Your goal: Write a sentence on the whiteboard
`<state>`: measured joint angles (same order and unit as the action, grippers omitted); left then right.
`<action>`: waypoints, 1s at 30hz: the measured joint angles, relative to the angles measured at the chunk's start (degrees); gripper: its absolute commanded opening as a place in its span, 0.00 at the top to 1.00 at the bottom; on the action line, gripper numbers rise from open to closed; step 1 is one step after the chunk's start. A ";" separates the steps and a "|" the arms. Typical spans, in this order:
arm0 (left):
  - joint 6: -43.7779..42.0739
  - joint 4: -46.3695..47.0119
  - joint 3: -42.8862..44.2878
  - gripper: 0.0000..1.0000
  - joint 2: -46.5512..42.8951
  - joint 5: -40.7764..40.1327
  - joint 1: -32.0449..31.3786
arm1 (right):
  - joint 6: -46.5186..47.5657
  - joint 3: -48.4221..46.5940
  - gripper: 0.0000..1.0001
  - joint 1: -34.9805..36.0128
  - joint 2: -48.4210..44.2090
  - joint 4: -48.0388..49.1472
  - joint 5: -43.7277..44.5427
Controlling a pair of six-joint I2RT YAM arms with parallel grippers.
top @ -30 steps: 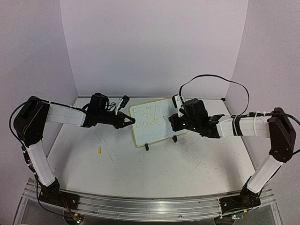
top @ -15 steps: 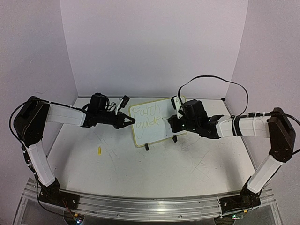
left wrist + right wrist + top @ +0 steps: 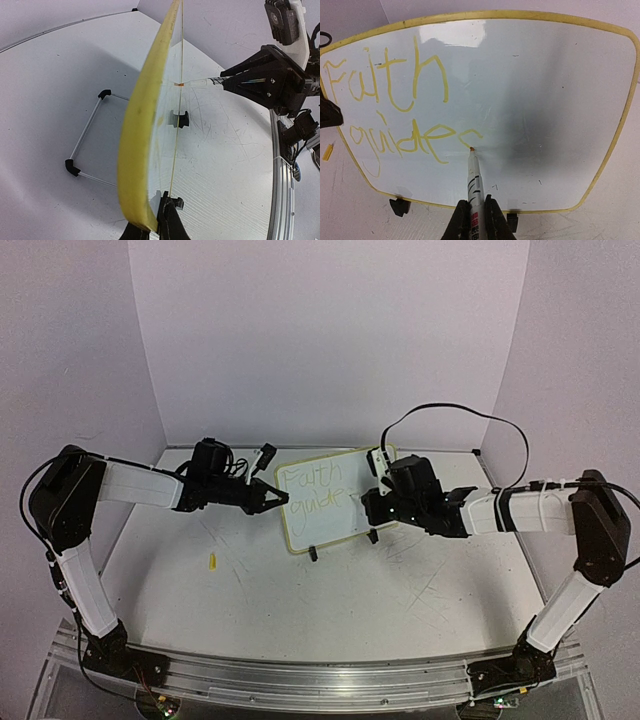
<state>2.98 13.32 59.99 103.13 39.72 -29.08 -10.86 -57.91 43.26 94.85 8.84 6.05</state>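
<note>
A small yellow piece (image 3: 212, 561) lies toward the bench's left edge. The left gripper (image 3: 279, 498) pinches the left rim of the whiteboard (image 3: 335, 523), which stands tilted near the middle of the far edge and reads "Faith guides" in yellow. The right gripper (image 3: 474, 205) clamps a marker (image 3: 474, 177), its tip touching the board at the last letter.

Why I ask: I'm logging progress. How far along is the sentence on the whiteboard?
Done: "Faith" and, below it, "guide" stand in yellow on the whiteboard. In hand: the right tool grips the marker, its tip on the board finishing an "s"; the left tool clamps the board's edge. Left: any further words; the board's right half is blank.
</note>
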 measured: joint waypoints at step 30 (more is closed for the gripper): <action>0.02 -0.31 0.02 1.00 0.00 -0.37 -0.02 | -1.22 -0.67 1.00 2.55 1.00 -1.18 -0.29</action>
<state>3.01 13.01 60.01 103.13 39.35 -29.10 -12.08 -58.58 45.81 95.85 7.66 5.75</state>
